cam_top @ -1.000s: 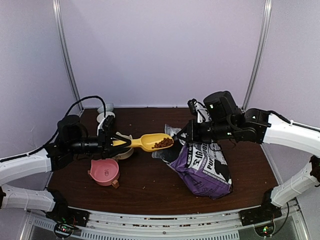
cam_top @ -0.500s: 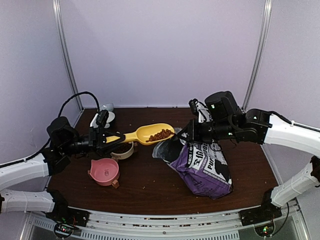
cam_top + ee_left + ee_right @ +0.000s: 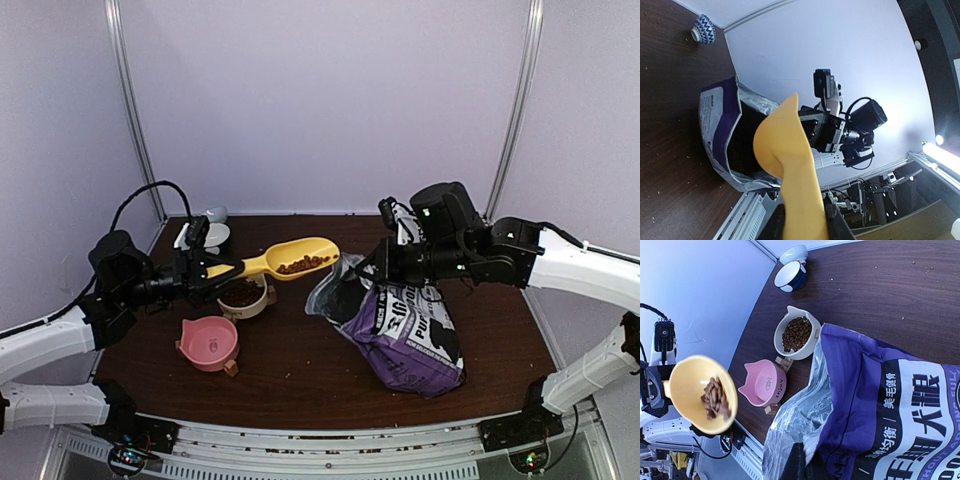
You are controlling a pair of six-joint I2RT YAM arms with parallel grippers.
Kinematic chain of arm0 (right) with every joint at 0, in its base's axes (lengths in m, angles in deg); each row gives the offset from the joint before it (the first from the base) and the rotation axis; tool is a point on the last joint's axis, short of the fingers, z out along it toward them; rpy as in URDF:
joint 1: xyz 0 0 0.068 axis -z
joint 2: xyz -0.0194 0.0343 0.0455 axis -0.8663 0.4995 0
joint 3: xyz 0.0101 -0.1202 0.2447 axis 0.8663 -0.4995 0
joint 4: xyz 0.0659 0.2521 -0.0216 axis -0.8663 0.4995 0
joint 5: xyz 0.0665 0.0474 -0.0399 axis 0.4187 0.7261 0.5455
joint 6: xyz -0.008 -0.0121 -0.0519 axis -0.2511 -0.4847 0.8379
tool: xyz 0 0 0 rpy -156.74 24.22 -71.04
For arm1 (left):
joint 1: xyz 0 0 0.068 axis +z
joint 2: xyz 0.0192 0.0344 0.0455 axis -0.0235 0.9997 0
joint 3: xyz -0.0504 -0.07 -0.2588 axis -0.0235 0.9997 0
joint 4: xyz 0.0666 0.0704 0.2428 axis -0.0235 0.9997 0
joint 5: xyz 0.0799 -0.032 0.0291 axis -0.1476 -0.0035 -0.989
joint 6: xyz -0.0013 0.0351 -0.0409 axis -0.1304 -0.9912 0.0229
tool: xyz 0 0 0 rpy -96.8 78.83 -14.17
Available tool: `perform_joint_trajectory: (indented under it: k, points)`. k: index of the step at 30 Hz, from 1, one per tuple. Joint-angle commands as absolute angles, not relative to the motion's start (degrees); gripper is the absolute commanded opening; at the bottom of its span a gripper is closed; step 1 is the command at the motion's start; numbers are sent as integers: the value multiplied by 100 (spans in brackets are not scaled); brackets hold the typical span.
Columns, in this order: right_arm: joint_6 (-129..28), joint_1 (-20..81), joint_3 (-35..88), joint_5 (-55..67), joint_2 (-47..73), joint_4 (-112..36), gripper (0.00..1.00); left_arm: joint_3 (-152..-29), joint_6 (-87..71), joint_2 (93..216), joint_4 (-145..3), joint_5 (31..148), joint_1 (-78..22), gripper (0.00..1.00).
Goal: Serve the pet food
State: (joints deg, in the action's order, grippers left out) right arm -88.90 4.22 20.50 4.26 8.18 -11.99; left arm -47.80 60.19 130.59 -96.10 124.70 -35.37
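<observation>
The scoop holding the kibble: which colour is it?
The scoop is yellow, clearest in the right wrist view.

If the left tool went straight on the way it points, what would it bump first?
Likely the bag, held open by the right tool; the scoop would touch it first. Depth is unclear.

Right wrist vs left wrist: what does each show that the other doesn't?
Right wrist only: pet food inside the yellow scoop, the kibble-filled white bowl, the pink bowl. Left wrist only: the scoop's underside, the dark open mouth of the purple bag, the right arm behind it. Both: the scoop and the bag.
</observation>
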Motion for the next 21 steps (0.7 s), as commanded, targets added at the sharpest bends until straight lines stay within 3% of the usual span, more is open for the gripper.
perform_joint_trajectory:
  k: [1,21]
  points:
    - [-8916,496,2054,285,562,-1654,0,-4799,6136,12691,-9517,12087,-3194,0]
    - [-8907,603,1965,356,583,-1678,0,-3557,4931,10852,-6608,12888,-306,0]
